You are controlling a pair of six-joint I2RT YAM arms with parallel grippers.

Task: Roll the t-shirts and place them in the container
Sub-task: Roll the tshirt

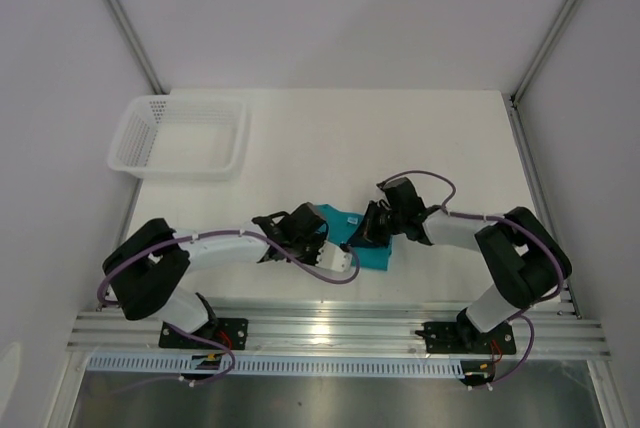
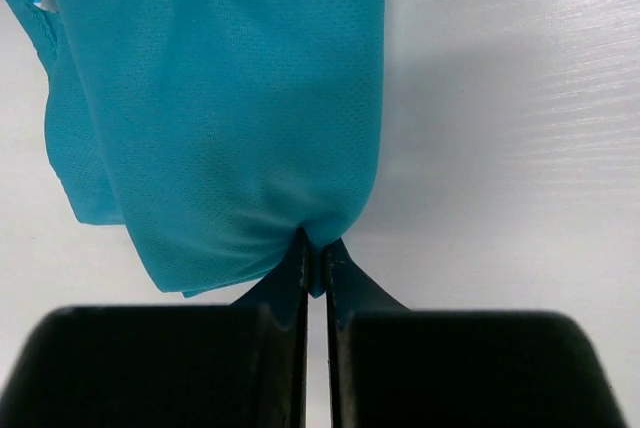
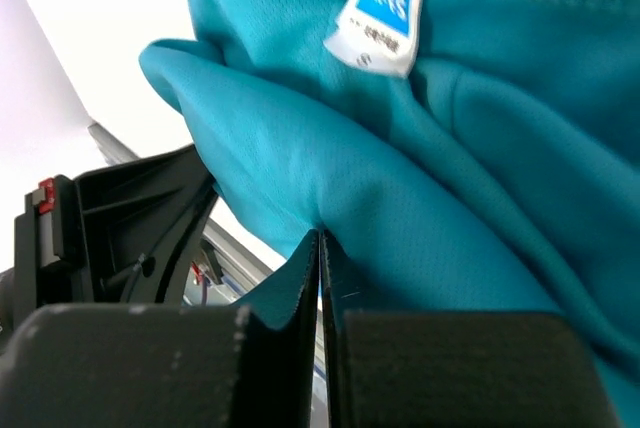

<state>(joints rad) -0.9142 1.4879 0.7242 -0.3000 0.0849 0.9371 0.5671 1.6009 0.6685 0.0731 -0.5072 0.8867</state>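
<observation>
My left fingers (image 2: 300,273) are pressed together, pinching the rounded edge of the teal t-shirt (image 2: 230,98), which lies bunched on the white bench (image 2: 520,148) just ahead. My right fingers (image 3: 305,283) pinch a soft fold below its white neck label (image 3: 378,23).

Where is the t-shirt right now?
Top view: the t-shirt lies near-side centre on the table, pinched by the left gripper and right gripper, far from the basket.

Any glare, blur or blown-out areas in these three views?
Top external: even light, a glare patch on the metal rail. Left wrist: t-shirt weave sharp, left end effector dark and soft-edged, soft shadow on table. Right wrist: white label in focus, upper-left background blown out.
</observation>
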